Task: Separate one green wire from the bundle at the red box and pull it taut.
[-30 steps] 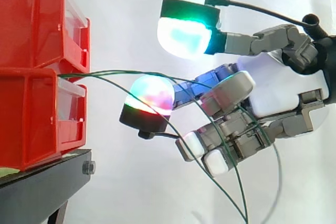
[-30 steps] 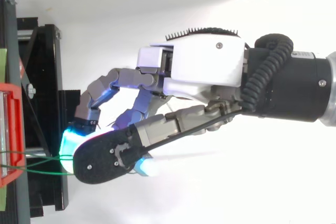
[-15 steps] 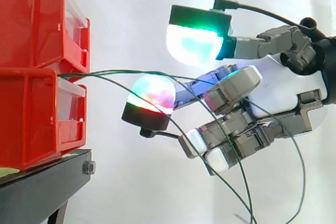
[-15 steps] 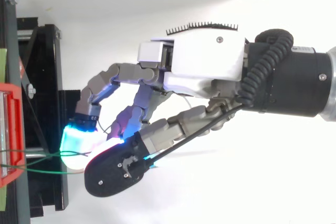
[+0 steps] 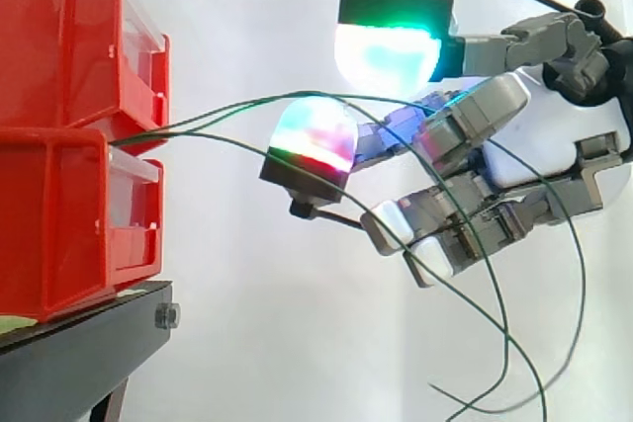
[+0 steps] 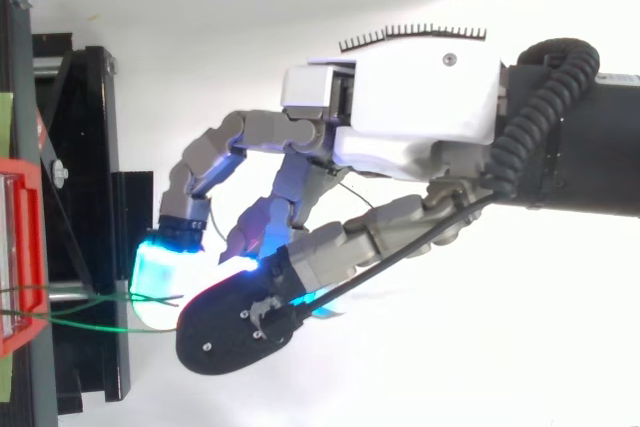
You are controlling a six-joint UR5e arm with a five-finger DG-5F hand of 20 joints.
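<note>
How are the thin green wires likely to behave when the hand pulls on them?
Probably springy rather than limp: the green wires hold smooth arcs from the red box to the hand. Likely light and slippery, being thin; slack loops hang below.

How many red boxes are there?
2: the upper red box sits stacked on the lower red box, which rests on the black stand at the left. Others may be hidden past the edge.

No legible text, numbers or signs anywhere. Red bins (image 5: 69, 126) on the left carry no readable label. Black stand (image 5: 84, 343) under them is unmarked. Hand (image 6: 420, 107) on the right has a plain white housing, no readable print.
</note>
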